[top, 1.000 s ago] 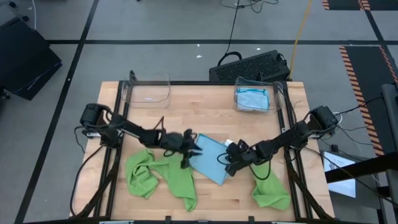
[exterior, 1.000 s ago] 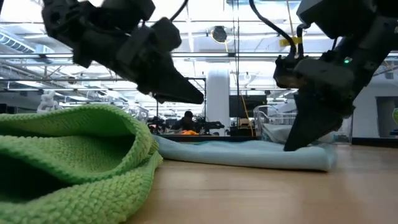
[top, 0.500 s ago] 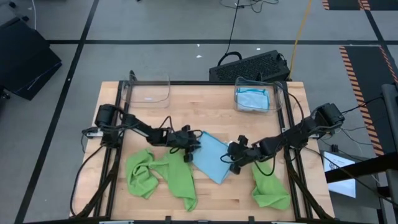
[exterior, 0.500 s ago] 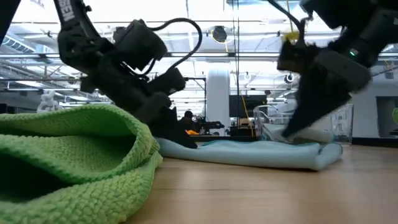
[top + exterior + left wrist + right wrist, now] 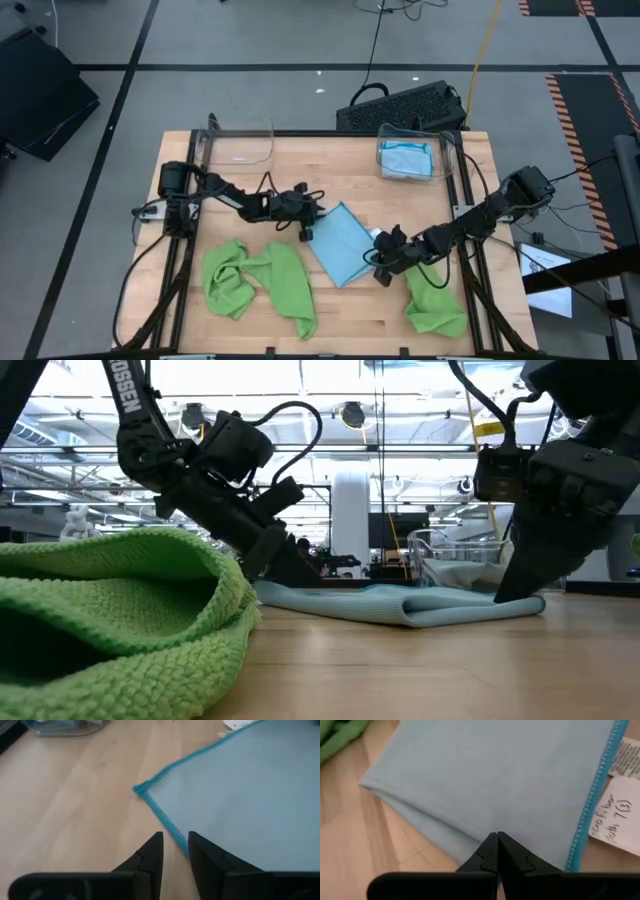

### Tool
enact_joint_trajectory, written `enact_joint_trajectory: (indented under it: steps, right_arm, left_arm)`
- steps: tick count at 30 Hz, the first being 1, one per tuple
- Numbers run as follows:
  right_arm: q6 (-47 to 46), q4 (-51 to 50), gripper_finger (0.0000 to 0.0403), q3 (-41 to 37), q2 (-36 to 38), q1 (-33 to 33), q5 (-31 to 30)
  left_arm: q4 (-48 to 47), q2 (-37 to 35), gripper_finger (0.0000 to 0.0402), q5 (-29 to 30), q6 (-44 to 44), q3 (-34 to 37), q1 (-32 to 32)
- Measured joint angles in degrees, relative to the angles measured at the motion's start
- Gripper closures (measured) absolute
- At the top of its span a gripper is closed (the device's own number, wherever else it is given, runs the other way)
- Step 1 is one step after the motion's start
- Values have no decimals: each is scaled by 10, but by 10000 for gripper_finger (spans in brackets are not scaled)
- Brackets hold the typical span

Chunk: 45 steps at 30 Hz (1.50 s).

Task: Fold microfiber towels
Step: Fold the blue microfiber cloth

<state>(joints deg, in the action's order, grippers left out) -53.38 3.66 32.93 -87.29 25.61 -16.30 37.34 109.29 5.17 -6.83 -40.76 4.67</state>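
Observation:
A light blue microfiber towel (image 5: 340, 245) with teal edging lies folded in the middle of the table. My left gripper (image 5: 175, 842) is low at the towel's left corner (image 5: 139, 789). It is narrowly open, one finger on each side of the teal edge (image 5: 167, 822); whether they touch it I cannot tell. My right gripper (image 5: 496, 837) is shut at the towel's near-right edge. A crumpled green towel (image 5: 255, 282) lies near left, and another (image 5: 435, 305) near right. My right gripper has its shut fingertips on the blue towel's near-right edge (image 5: 470, 840), beside the corner with the white label (image 5: 615, 815). The fingers slant down from the table's right. They hide how many layers they catch. In the low view that end (image 5: 535, 602) sits slightly raised; the rest lies flat.
At the far edge stand two clear bins: one at the left (image 5: 238, 147), one at the right (image 5: 408, 158) holding folded blue towels. The near-left green towel (image 5: 110, 610) bulks high in front of the low camera. Bare wood lies between the bins and the blue towel.
My left gripper has come down from above the table to the blue towel's left corner, moving a little toward the far edge. My right gripper has shifted slightly toward the near edge. The blue towel has gone from a long slanted strip to a squarer diamond.

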Motion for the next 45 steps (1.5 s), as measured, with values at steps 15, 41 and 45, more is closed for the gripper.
enact_joint_trajectory:
  steps: [15,41,45]
  right_arm:
    - [162,39,403,0,85,-5,1]
    - [215,-22,403,0,141,-4,0]
    - [200,-28,403,0,141,4,1]
  left_arm:
    - [-52,-92,309,43,26,-2,-200]
    - [-268,-1,100,208,-23,-219,-359]
    - [-313,59,101,205,-41,-290,-348]
